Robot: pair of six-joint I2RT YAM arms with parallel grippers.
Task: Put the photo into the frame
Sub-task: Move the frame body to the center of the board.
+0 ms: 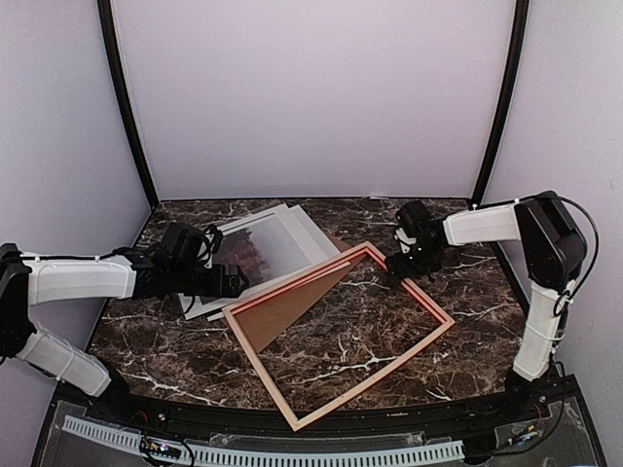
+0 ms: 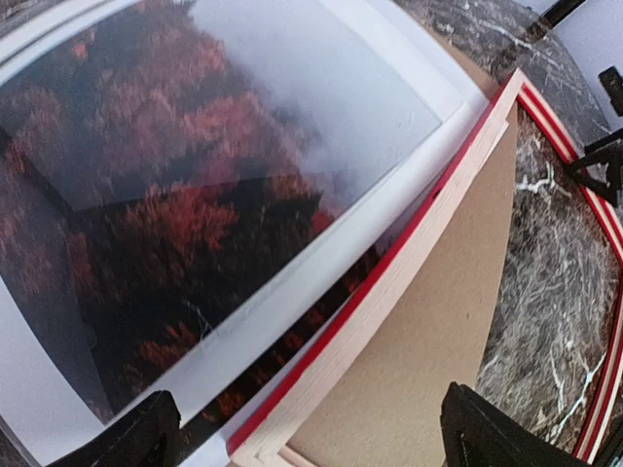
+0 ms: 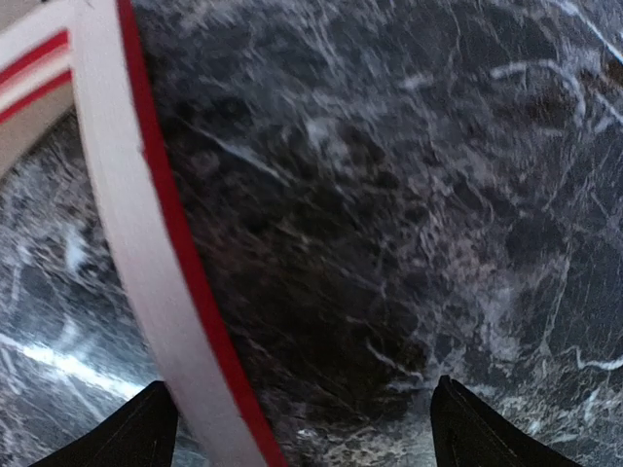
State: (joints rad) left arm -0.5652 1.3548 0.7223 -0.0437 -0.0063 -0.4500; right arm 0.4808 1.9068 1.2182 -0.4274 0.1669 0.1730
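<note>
The frame [image 1: 372, 376] is flanked by left gripper [image 1: 237, 283] and right gripper [image 1: 399, 268] — both spread open — likely for squaring it beside the photo [image 1: 268, 243].

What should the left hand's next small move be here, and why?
Probably close the left hand on the frame. Its open fingers straddle the frame's corner, and that rail lies over the edge of the photo, so the frame likely has to shift before the photo comes free.
</note>
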